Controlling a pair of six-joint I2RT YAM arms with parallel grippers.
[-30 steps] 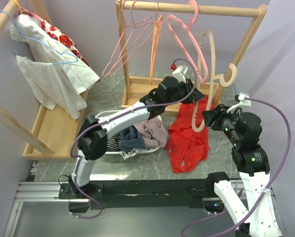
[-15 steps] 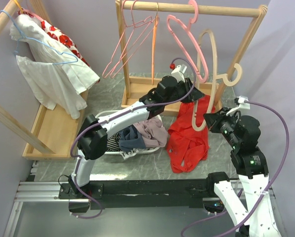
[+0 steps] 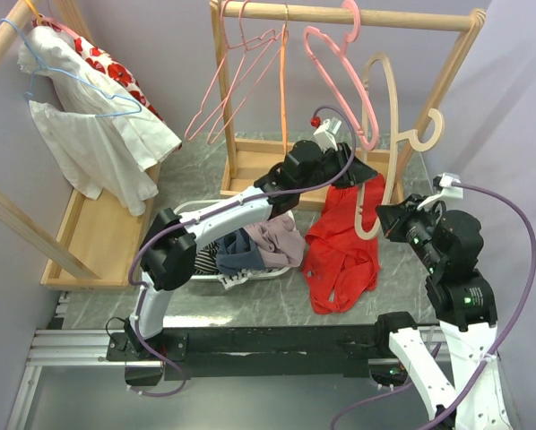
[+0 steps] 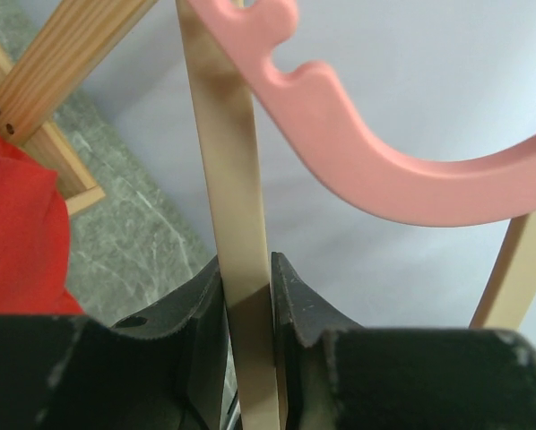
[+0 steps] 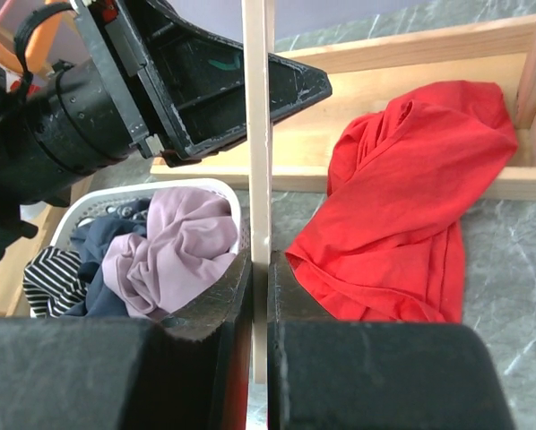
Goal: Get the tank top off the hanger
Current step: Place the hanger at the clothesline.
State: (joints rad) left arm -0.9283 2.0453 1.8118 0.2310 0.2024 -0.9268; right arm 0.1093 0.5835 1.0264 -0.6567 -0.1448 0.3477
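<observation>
1. Grey marbled table (image 3: 277,300) under lilac walls, with the red tank top (image 3: 340,260) crumpled on it, upper edge draped over the base board of the wooden rack (image 3: 250,166).
2. Soft, light, limp cloth: folds and slides at a tug, cannot break. Best taken by a strap or a bunched edge and drawn away from the hanger, rather than lifted whole.
3. Raised above the tank top, the beige hanger (image 5: 257,107), its lower end just over the red cloth in the top view. No cloth seen looped round the bar from the right wrist. Looks free or nearly free of the hanger, though cannot say for certain.
4. Clamped on a flat beige arm of the hanger, the left gripper (image 4: 247,291), jaws pressed to both faces. Pinched shut on a thin bar of the same hanger, lower down, the right gripper (image 5: 259,287).
5. Just left of the tank top, a white basket (image 3: 185,210) holding a striped piece, a navy piece and a mauve piece (image 5: 174,251), heaped above the rim.
6. Bare on the rack rail, pink hangers (image 3: 335,54). Well apart at far left, a white flowered garment (image 3: 98,134) on a second rack.
</observation>
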